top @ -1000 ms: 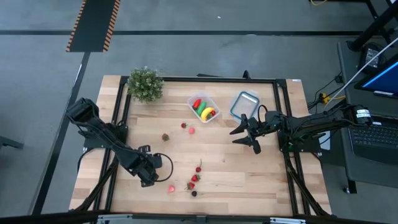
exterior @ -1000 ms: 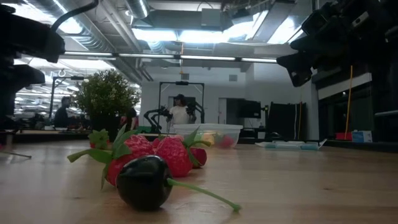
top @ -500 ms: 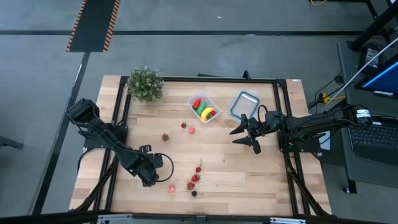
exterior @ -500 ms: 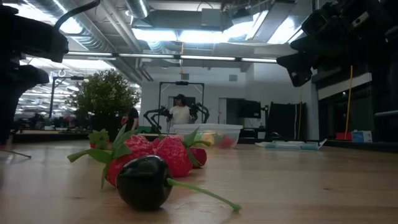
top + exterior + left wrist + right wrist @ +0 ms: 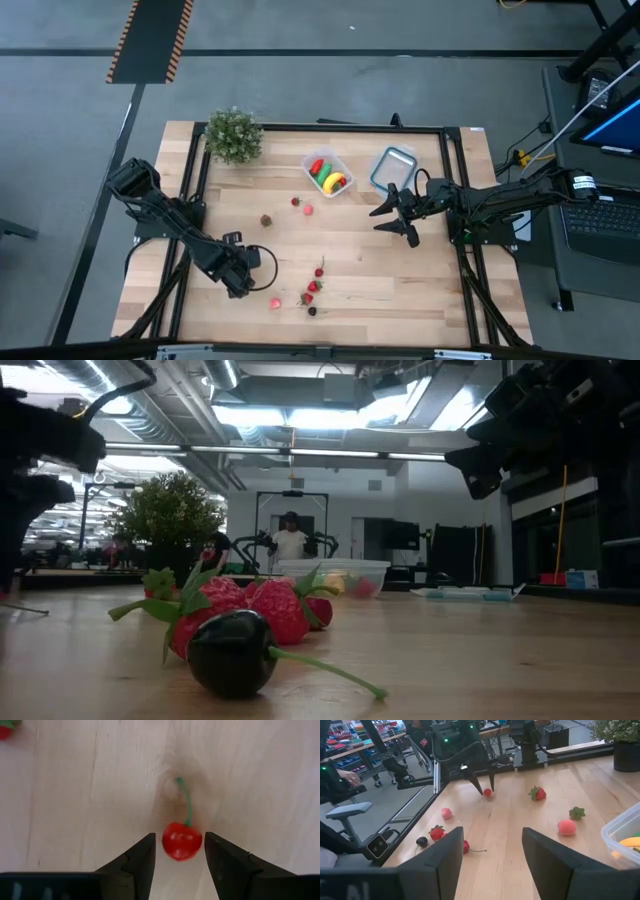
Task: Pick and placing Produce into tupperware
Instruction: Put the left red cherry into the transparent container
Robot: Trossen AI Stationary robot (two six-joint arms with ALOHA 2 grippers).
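Observation:
My left gripper (image 5: 180,836) is open near the table's near-left part (image 5: 243,288), pointing down. Its two fingers stand on either side of a small red cherry (image 5: 182,841) with a green stem that lies on the wood, also seen from the right wrist view (image 5: 487,792). The tupperware (image 5: 327,173) sits toward the far edge and holds a yellow banana, a green piece and a red piece. More berries lie loose: a pink one (image 5: 275,303), a cluster (image 5: 311,290) with a black cherry (image 5: 232,652). My right gripper (image 5: 400,215) hovers open at the right.
A clear container with a blue rim (image 5: 392,167) lies right of the tupperware. A potted plant (image 5: 234,134) stands at the far-left corner. A few more berries (image 5: 302,206) and a dark one (image 5: 266,220) lie mid-table. A person shows in the room beyond.
My left arm has sunk slightly toward the table, as its dark shape in the low view sits lower than before. Nothing else on the table has moved.

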